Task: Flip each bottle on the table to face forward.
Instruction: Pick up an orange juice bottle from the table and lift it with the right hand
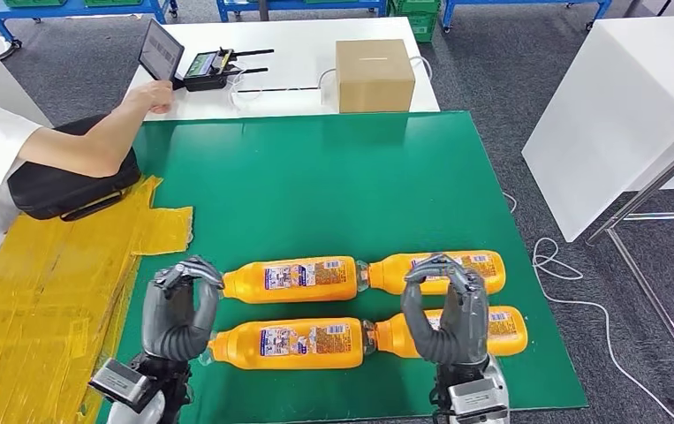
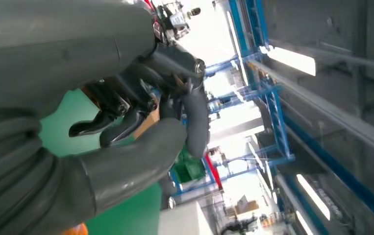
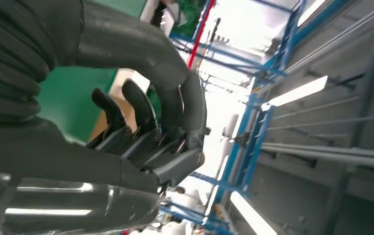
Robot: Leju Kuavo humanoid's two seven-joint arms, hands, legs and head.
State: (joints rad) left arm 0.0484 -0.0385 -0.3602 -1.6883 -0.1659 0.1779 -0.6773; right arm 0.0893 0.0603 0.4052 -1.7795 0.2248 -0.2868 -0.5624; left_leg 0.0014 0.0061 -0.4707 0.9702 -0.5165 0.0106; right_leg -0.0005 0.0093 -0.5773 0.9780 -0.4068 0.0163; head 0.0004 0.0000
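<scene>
A: Big green tabletop [image 1: 315, 185] out front, running up to a white table [image 1: 298, 53] behind.
B: Yellow taped sheeting [image 1: 41, 291] down the left side, touching the green edge.
A: Black bag [image 1: 59, 190] beside it, with a person's arm [image 1: 94, 137] lying across, hand up at a tablet [image 1: 160, 51].
B: Cardboard box [image 1: 374, 75] on the white table, just past the green's far edge. Controller with antennas [image 1: 214, 69] left of it.
A: Now four orange bottles, all lying on their sides, two rows of two, caps all pointing left.
B: Far row: far left bottle [image 1: 291, 279], far right bottle [image 1: 483, 269]. Near row: near left bottle [image 1: 289, 343], near right bottle [image 1: 505, 329].
A: Labels face up on the left pair.
B: Left hand [image 1: 178, 309] raised at the left end of the rows, beside the bottle caps, fingers [image 2: 126, 125] curled in toward the thumb, holding nothing.
A: Right hand [image 1: 446, 309] up in front of the right pair, fingers [image 3: 136, 105] bent over in an arch, tips near the thumb, nothing inside either.
B: It touches no bottle.
</scene>
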